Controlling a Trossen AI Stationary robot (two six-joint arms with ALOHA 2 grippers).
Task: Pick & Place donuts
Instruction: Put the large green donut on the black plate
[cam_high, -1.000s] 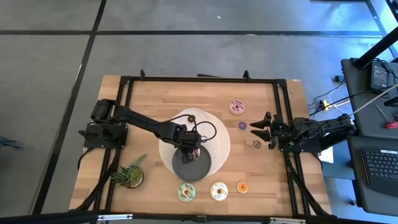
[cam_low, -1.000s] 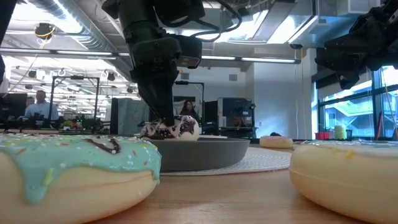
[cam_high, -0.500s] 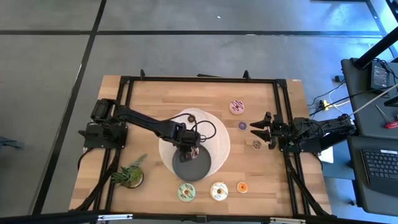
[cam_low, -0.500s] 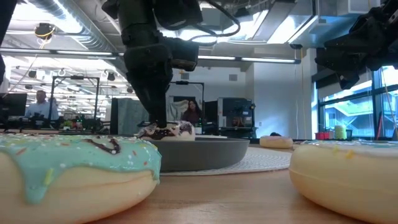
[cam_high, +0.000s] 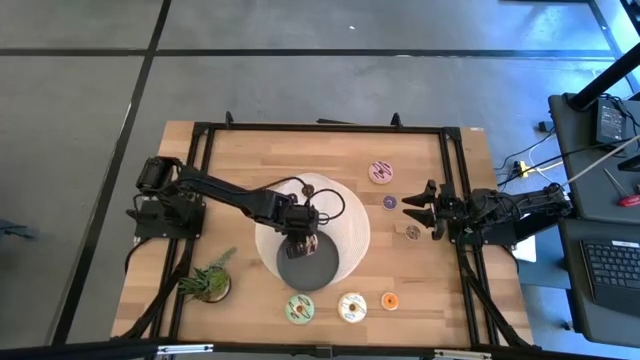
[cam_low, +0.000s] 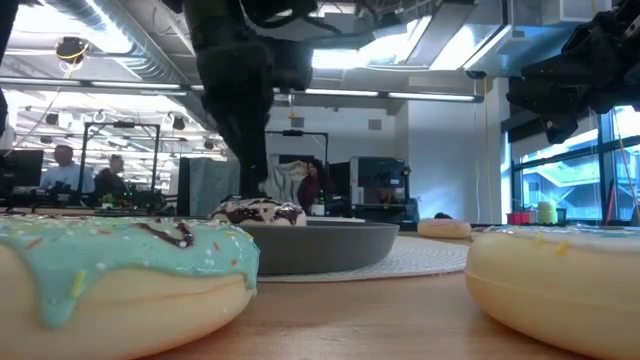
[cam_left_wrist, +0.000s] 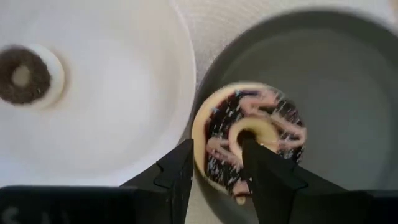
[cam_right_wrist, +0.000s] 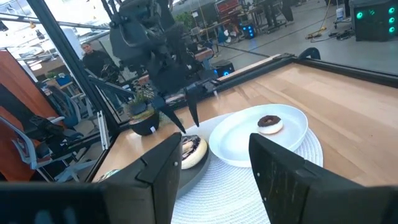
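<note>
The chocolate donut (cam_left_wrist: 249, 134) lies flat in the dark grey plate (cam_high: 318, 272), by the rim nearest the white plate (cam_left_wrist: 112, 93). My left gripper (cam_high: 303, 240) is open just above it. One finger stands over the donut's hole and the other outside its ring, and the right wrist view (cam_right_wrist: 183, 121) shows the tips clear of it. A tiny brown donut (cam_left_wrist: 22, 74) sits on the white plate. The green (cam_high: 300, 309), cream (cam_high: 352, 306) and orange (cam_high: 390, 301) donuts lie near the front edge. The pink (cam_high: 381, 172), purple (cam_high: 390, 202) and brown (cam_high: 412, 232) donuts lie toward the right. My right gripper (cam_high: 425, 212) waits open and empty at the right.
Both plates sit on a round white mat (cam_high: 350, 235) at the table's middle. A small potted plant (cam_high: 210, 282) stands at the front left. A black frame (cam_high: 320, 127) runs around the table top. People show in the room beyond the table.
The chocolate donut was tilted up in my left gripper's fingers. It has come down and now lies flat in the dark grey plate. My left gripper has let go of it and risen a little, shifting slightly toward the table's left.
</note>
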